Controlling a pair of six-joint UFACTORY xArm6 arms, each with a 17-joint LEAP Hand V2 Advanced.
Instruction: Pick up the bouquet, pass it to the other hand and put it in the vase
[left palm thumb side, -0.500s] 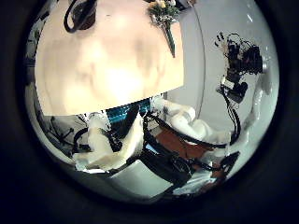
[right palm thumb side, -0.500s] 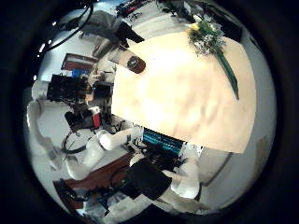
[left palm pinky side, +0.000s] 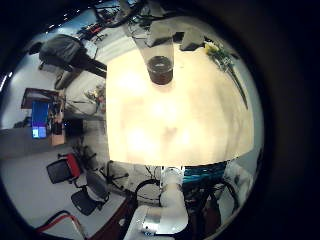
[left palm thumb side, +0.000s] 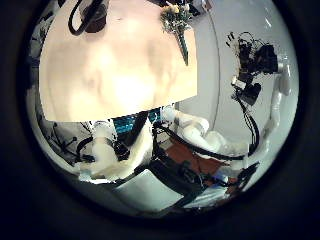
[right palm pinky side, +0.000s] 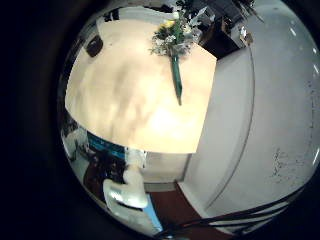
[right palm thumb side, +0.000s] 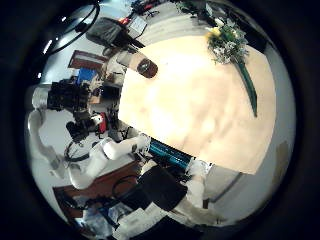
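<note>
1. Four palm views are given; none is an outside view, so colours go unstated.
2. Table (left palm pinky side: 180, 130): a pale top, seen from well above by both palms.
3. Bouquet (right palm pinky side: 174, 45): lies flat on the table near one edge, flower heads towards a corner, stem (right palm pinky side: 177, 80) pointing in across the top. It also shows in the right thumb side view (right palm thumb side: 232, 50) and the left thumb side view (left palm thumb side: 181, 25).
4. Vase (left palm pinky side: 160, 68): stands upright on the table, its open mouth facing the camera, well apart from the bouquet. Something is in it.
5. Other hand (right palm thumb side: 72, 100), seen from the right palm: hangs beside the table, off its edge, touching nothing; I cannot tell how its fingers are set.
6. Right hand: its fingers do not show clearly; state cannot be told.
</note>
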